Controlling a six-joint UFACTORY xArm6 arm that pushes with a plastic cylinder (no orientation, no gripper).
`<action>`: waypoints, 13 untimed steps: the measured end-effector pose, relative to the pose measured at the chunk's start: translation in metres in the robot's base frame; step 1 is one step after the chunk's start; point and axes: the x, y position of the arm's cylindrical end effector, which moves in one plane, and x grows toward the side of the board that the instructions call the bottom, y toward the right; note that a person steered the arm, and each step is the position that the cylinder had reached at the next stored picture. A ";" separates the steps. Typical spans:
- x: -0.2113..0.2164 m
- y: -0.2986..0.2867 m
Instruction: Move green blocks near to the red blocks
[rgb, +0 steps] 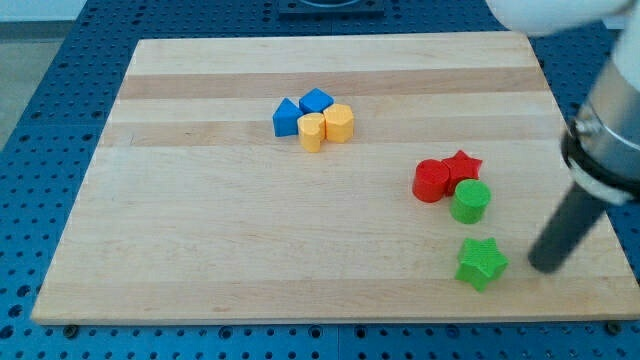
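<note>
In the camera view, a wooden board (200, 230) lies on a blue perforated table (30, 150). My tip (545, 268) stands on the board at the view's right, just beside the green star (481, 263), to its right, and there is a small gap between them. The rod has no jaws, so it grasps nothing; it only stands free beside the star. The green cylinder (470, 201) is above the star in the view and it touches the red blocks. The red cylinder (432, 180) and the red star (462, 166) stand close together, touching. The green star is near them but apart from the cylinder. Well apart, toward the view's top, two blue blocks (300, 110) and two yellow blocks (327, 126) make one tight cluster.
</note>
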 end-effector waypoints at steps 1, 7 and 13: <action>0.027 -0.015; -0.053 -0.095; -0.015 -0.043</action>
